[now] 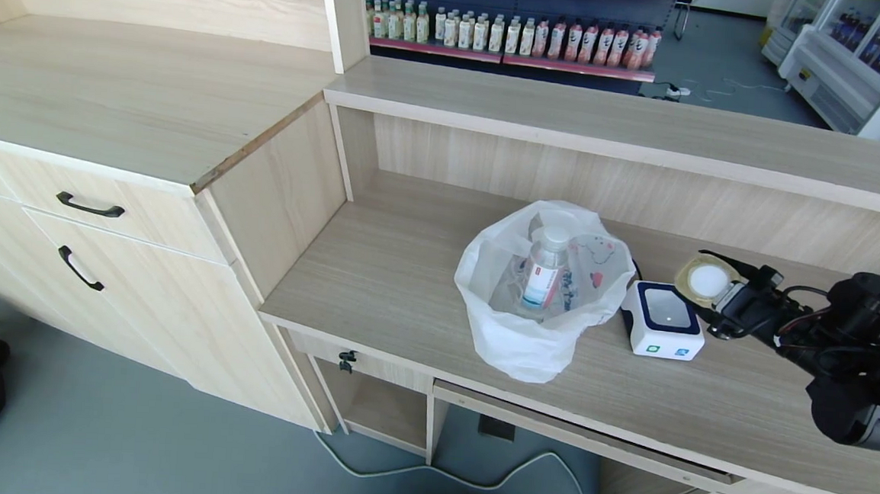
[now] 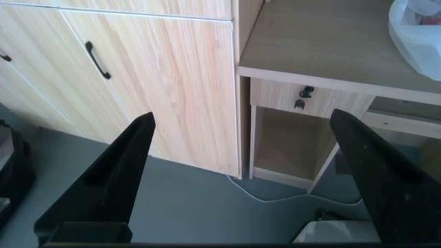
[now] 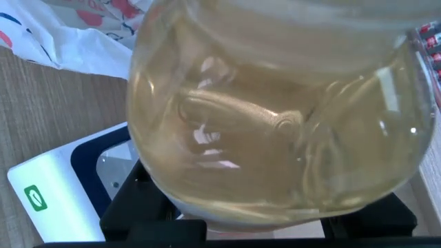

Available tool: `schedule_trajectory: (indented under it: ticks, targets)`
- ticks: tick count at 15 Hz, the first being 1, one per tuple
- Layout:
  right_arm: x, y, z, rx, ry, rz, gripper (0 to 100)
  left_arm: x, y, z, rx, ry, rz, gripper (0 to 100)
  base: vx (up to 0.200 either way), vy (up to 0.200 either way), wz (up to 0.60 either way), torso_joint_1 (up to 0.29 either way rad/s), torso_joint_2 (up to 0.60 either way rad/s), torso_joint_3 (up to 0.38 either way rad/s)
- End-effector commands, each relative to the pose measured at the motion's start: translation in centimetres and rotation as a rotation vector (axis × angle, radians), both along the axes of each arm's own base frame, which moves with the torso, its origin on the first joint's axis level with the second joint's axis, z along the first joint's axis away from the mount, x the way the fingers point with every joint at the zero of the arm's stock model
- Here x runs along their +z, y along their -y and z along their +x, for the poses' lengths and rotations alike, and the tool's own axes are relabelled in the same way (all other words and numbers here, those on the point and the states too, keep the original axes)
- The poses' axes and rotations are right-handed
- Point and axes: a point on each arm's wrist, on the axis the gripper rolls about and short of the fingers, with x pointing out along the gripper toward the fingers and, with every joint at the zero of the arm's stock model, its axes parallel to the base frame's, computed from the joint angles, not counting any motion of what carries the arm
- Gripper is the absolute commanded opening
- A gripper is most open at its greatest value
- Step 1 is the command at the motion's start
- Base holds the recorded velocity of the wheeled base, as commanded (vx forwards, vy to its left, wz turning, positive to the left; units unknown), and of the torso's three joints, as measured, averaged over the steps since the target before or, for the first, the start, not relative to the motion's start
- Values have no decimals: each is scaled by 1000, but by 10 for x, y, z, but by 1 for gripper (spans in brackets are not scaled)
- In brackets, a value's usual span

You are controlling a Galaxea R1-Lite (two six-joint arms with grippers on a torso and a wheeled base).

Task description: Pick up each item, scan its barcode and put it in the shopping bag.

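Note:
My right gripper is shut on a bottle of yellowish drink with a white cap, held upright just behind and to the right of the white barcode scanner. In the right wrist view the bottle hangs close over the scanner. The white shopping bag stands open to the left of the scanner, with a clear bottle upright inside. My left gripper hangs open and holds nothing, in front of the cabinet, above counter height.
A raised wooden ledge runs behind the counter. A taller cabinet with black drawer handles stands to the left. Under the counter are an open cubby and a cable on the floor.

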Motion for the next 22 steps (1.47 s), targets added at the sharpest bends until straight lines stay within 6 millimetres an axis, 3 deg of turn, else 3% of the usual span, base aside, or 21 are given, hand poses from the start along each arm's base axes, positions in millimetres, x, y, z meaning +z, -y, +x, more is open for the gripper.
schedule_trajectory:
  ticks: [1, 7, 13, 22]
  targets:
    - [-5, -4, 4, 14, -4, 0, 0, 0, 0, 0, 0, 1, 0, 100, 0, 0, 0, 0, 0, 0]
    - [-12, -18, 13, 54, -5, 1, 0, 0, 0, 0, 0, 1, 0, 100, 0, 0, 0, 0, 0, 0]
    - [-13, -17, 25, 54, 27, -3, 0, 0, 0, 0, 0, 1, 0, 100, 0, 0, 0, 0, 0, 0]
    - [-17, -19, 25, 60, 17, -4, 0, 0, 0, 0, 0, 1, -1, 100, 0, 0, 0, 0, 0, 0]
